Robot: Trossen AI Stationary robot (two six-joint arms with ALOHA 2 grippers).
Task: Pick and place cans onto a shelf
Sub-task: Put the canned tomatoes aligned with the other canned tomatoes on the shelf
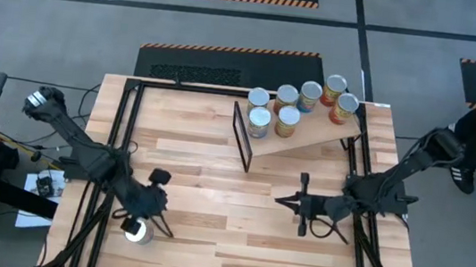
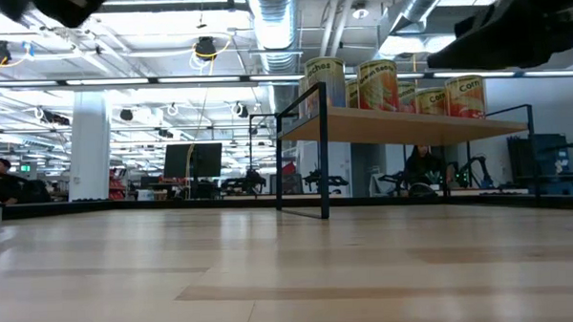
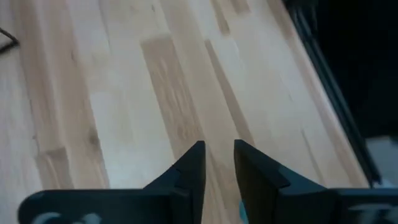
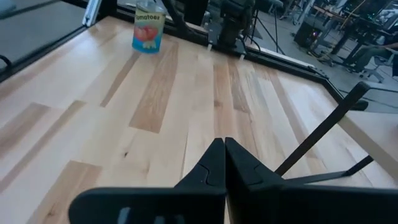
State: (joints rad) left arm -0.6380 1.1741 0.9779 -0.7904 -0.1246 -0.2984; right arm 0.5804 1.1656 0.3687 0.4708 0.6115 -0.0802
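Cans fill most of the shelf (image 1: 310, 133) in the upper middle of the high view: seven stand upright on the tilted board. The eighth can (image 1: 139, 230) stands alone on the table (image 1: 215, 176) at the lower left of that view, upright, its silver top facing the camera. In the right wrist view the same can (image 4: 148, 32) shows at the upper left, far across the wood, with a blue and red label.

This lone can is what the coming move turns on. The left gripper (image 1: 153, 205) hangs just above it in the high view, so the can sits a little toward the lower-left corner of the frame from the fingertips, very near. Its long axis is vertical, so a grasp from the side or from above around the body would suit. The left arm is by far the nearer one. Seen from the left wrist, the left gripper (image 3: 219, 155) has its fingers narrowly apart with only bare wood between them, holding nothing, and only a blue sliver of the can is in that picture, at the bottom edge beside the right finger.

The right gripper (image 1: 289, 200) waits at centre right of the high view, below the shelf, well apart from the lone can; its fingers are pressed together and empty.
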